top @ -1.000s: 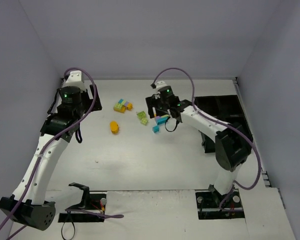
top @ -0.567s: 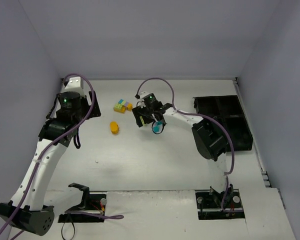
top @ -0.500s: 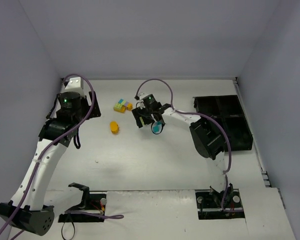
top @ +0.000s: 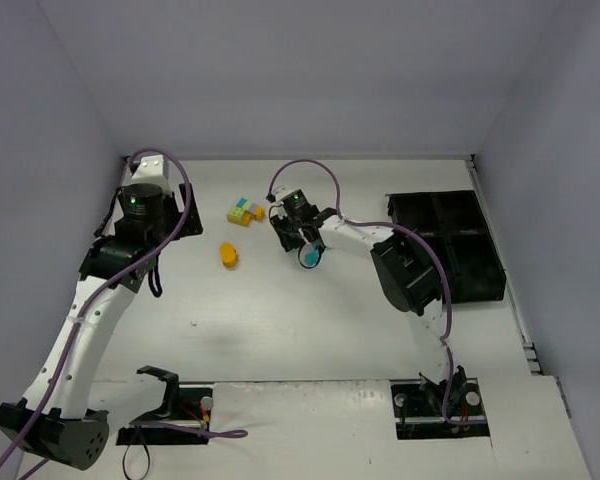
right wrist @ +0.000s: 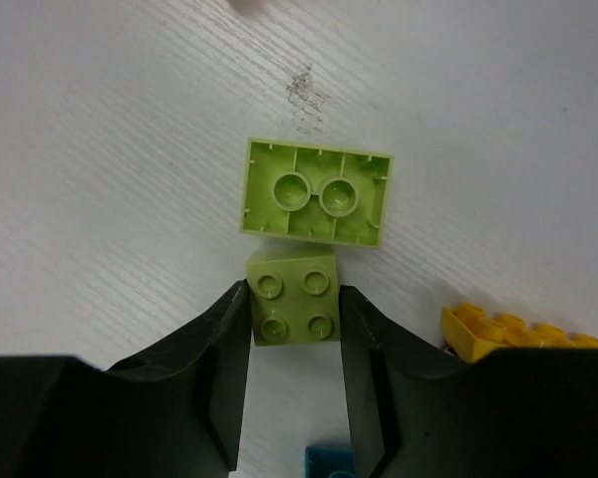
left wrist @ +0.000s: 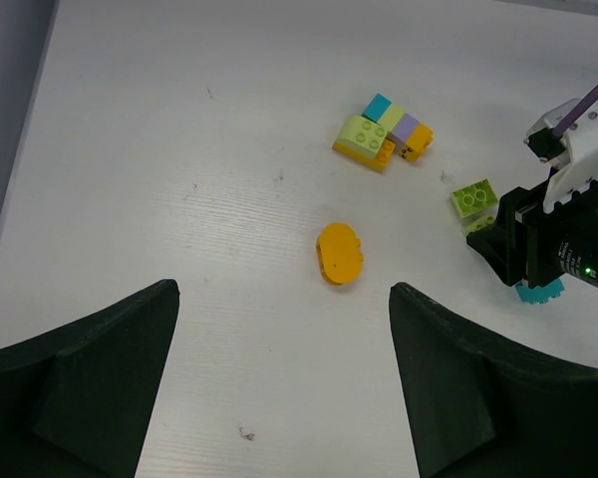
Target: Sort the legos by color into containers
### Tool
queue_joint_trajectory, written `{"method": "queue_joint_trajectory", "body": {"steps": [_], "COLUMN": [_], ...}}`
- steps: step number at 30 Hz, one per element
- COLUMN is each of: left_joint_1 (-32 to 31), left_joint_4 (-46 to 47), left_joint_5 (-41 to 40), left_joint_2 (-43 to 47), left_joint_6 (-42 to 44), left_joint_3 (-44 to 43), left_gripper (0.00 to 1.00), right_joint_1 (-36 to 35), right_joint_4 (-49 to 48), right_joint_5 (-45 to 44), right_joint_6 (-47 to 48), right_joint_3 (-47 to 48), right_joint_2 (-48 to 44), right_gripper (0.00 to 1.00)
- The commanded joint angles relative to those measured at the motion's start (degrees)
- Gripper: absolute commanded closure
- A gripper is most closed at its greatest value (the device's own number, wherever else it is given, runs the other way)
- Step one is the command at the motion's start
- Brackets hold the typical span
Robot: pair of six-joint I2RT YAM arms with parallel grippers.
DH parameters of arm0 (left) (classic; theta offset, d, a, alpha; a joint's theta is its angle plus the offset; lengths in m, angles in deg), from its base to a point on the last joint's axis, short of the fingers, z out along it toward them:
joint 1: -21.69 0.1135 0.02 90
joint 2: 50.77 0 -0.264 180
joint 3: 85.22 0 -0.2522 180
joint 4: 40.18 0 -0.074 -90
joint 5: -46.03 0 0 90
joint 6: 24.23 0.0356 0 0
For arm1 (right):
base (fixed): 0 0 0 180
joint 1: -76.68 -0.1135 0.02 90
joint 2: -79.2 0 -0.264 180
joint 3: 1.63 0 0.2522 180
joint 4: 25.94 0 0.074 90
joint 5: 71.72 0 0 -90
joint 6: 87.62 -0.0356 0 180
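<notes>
Legos lie near the middle of the white table's [top: 280, 320] far edge. The right gripper [right wrist: 294, 304] is clamped on a small lime-green square brick [right wrist: 293, 297] with four studs, its dark fingers [right wrist: 229, 339] pressed against opposite sides. Touching that brick's far side is an inverted lime-green rectangular brick [right wrist: 317, 192], hollow underside up. A yellow studded brick [right wrist: 518, 334] and a cyan brick [right wrist: 331, 463] lie near. The left gripper [left wrist: 282, 299] hangs with fingers wide apart above a smooth orange rounded piece [left wrist: 339, 253] and a multicoloured cluster [left wrist: 384, 132]. The black plastic compartment tray [top: 480, 270] sits at the right edge.
</notes>
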Motion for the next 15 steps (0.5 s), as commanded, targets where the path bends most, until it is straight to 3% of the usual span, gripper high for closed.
{"method": "queue_joint_trajectory", "body": {"steps": [1, 11, 12, 15], "left_joint_1": [-0.2, -0.2, -0.3, -0.2], "left_joint_4": [1.8, 2.6, 2.6, 2.7], "left_joint_5": [-0.3, 1.4, 1.4, 1.9], "left_joint_2": [-0.3, -2.3, -2.4, -2.8], "left_joint_6": [-0.4, -1.7, -1.7, -1.9], "left_joint_3": [-1.7, -3.1, -3.2, -3.2], "left_gripper": [0.2, 0.2, 0.2, 0.2], "right_joint_1": [1.3, 15.8, 21.9, 29.1], "right_joint_4": [-1.8, -1.7, -1.5, -0.4], "right_joint_5": [-2.9, -7.8, -7.7, -7.4], "right_joint_6": [0.4, -4.4, -4.8, -7.2], "right_joint_3": [0.1, -2.0, -2.4, -3.8], "right_joint_2": [-6.9, -23.6, -24.7, -25.5], "right_gripper": [1.0, 1.0, 1.0, 0.98]}}
